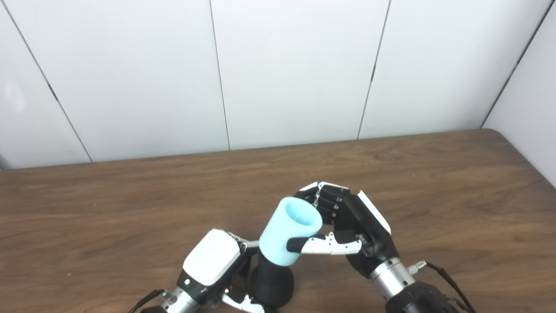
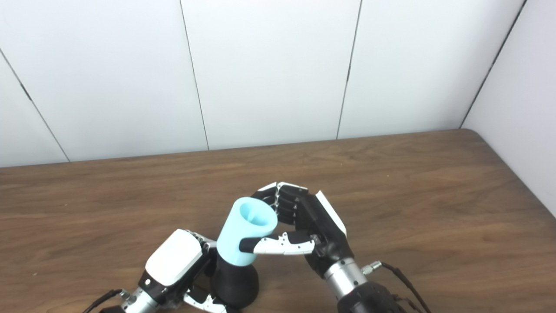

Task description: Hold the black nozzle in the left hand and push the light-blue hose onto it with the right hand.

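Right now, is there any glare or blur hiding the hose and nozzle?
Left eye view: even light, hose sharp, black nozzle dark with little detail. Right eye view: the same, only soft shadows on the table, no glare.

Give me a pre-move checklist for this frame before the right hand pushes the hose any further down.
1. Left hand gripping black nozzle: ok.
2. Right hand wrapped around light-blue hose: ok.
3. Hose's lower end meets the nozzle's top: ok.
4. Hose in line with nozzle: not ok, it leans right.
5. Seating depth: cannot tell.
6. Nozzle base steady on table: cannot tell.
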You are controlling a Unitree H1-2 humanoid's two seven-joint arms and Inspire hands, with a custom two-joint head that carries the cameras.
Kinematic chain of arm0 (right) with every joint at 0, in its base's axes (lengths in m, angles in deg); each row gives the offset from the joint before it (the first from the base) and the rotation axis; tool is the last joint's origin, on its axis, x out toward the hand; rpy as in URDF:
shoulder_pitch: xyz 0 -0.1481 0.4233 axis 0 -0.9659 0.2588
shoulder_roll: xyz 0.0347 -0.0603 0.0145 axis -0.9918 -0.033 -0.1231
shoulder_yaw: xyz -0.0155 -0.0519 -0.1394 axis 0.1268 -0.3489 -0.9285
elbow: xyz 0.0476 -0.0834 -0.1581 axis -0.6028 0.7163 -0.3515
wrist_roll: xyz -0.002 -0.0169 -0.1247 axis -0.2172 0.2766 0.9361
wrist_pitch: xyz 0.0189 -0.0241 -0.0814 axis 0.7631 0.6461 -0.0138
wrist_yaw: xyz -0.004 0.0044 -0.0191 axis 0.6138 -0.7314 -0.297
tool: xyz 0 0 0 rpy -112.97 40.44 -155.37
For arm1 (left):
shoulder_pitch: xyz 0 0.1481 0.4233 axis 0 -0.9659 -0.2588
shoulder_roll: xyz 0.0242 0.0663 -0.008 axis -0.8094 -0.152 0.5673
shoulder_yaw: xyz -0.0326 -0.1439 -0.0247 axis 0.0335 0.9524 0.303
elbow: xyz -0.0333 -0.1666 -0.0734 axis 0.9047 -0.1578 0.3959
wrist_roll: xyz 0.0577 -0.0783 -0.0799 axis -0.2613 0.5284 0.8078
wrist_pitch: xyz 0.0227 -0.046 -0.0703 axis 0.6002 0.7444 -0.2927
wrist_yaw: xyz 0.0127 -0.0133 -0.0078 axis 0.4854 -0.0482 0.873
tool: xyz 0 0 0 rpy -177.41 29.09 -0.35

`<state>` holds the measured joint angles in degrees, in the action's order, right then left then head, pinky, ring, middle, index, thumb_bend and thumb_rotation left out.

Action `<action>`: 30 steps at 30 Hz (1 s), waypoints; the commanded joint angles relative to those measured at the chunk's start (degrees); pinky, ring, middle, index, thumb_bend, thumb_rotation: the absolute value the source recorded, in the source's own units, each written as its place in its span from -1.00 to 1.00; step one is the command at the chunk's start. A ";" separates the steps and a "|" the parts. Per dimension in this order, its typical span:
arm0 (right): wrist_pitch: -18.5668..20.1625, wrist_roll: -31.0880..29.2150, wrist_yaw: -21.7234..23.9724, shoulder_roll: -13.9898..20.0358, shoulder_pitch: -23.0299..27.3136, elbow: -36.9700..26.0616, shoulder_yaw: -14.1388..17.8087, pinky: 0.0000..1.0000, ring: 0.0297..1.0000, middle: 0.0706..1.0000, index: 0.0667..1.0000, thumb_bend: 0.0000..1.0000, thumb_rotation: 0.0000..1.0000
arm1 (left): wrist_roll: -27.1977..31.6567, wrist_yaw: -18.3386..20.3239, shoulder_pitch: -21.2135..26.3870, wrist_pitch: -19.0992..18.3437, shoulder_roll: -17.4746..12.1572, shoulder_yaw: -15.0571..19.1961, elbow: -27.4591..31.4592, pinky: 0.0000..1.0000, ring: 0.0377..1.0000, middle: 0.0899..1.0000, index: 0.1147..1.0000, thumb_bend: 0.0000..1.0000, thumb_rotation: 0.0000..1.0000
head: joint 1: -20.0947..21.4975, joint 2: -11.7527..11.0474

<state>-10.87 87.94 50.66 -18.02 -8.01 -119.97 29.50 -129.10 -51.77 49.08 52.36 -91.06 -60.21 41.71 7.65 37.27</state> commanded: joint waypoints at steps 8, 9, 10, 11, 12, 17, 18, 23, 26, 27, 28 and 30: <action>-0.23 0.74 0.39 -0.65 0.46 0.65 -1.26 -0.20 -0.09 -0.10 -0.12 0.04 -1.00 | -1.40 1.12 -4.18 -1.17 1.02 -2.05 -3.18 -0.80 -0.75 -0.68 -0.17 0.04 -0.92 | 0.00 0.10; -0.25 1.02 0.37 -0.63 0.49 0.70 -1.36 -0.20 -0.09 -0.10 -0.12 0.04 -1.00 | -1.35 1.11 -4.18 -1.13 1.03 -2.05 -3.17 -0.79 -0.75 -0.68 -0.17 0.03 -0.92 | 0.00 0.10; -0.61 1.57 0.28 -0.63 0.50 0.92 -1.55 -0.20 -0.09 -0.10 -0.12 0.04 -1.00 | -1.51 0.92 -4.15 -1.11 1.03 -2.08 -3.25 -0.79 -0.75 -0.67 -0.17 0.03 -0.92 | -0.04 0.01; -1.19 2.26 0.22 -0.58 0.50 1.18 -1.83 -0.19 -0.09 -0.10 -0.12 0.05 -1.00 | -1.59 0.86 -4.11 -1.09 1.01 -2.11 -3.30 -0.79 -0.75 -0.68 -0.17 0.04 -0.92 | -0.04 0.01; -2.07 2.86 0.21 -0.56 0.47 1.52 -2.08 -0.20 -0.08 -0.10 -0.12 0.05 -1.00 | -1.63 0.83 -4.08 -1.07 1.00 -2.13 -3.35 -0.80 -0.75 -0.68 -0.17 0.04 -0.92 | -0.04 0.01; -9.04 7.06 0.17 0.42 0.67 3.50 -3.44 -0.41 -0.24 -0.10 -0.12 0.05 -1.00 | -1.52 0.38 -4.05 -0.82 1.03 -2.12 -3.73 -0.81 -0.77 -0.71 -0.17 0.04 -0.92 | -0.06 -0.18; -11.47 9.00 0.00 0.98 0.80 4.01 -3.96 -0.55 -0.38 -0.12 -0.10 0.05 -1.00 | -1.48 0.26 -4.03 -0.69 1.01 -2.14 -3.85 -0.81 -0.76 -0.70 -0.17 0.04 -0.92 | -0.06 -0.18; -21.97 17.79 -0.53 3.37 1.46 6.40 -5.89 -0.59 -0.46 -0.12 -0.10 0.05 -1.00 | -1.58 0.40 -3.98 -0.80 0.99 -2.21 -3.89 -0.81 -0.76 -0.69 -0.17 0.04 -0.92 | -0.05 -0.20; -23.97 20.31 -0.34 3.51 1.56 6.84 -6.00 -0.74 -0.65 -0.17 -0.08 0.05 -1.00 | -1.54 0.51 -3.97 -0.72 0.97 -2.26 -3.79 -0.81 -0.76 -0.69 -0.17 0.04 -0.92 | -0.10 -0.22; -24.46 20.92 -0.28 3.50 1.63 6.91 -6.00 -0.78 -0.72 -0.16 -0.09 0.05 -1.00 | -1.45 0.37 -3.98 -0.66 1.02 -2.22 -3.82 -0.81 -0.76 -0.70 -0.17 0.04 -0.92 | -0.10 -0.22; -25.03 21.46 -0.24 3.49 1.72 7.01 -6.00 -0.83 -0.78 -0.15 -0.11 0.05 -1.00 | -1.44 0.31 -4.01 -0.70 1.06 -2.18 -3.84 -0.82 -0.77 -0.71 -0.17 0.04 -0.92 | -0.10 -0.22; -25.79 22.40 -0.11 3.43 1.87 7.06 -5.96 -0.87 -0.84 -0.14 -0.11 0.05 -1.00 | -1.62 0.56 -4.03 -0.93 1.02 -2.22 -3.70 -0.81 -0.76 -0.68 -0.17 0.04 -0.92 | -0.10 -0.22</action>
<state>-34.16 109.17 50.66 -14.52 -7.67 -112.49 23.53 -129.14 -51.78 48.97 52.15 -91.04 -60.21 41.85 7.47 37.00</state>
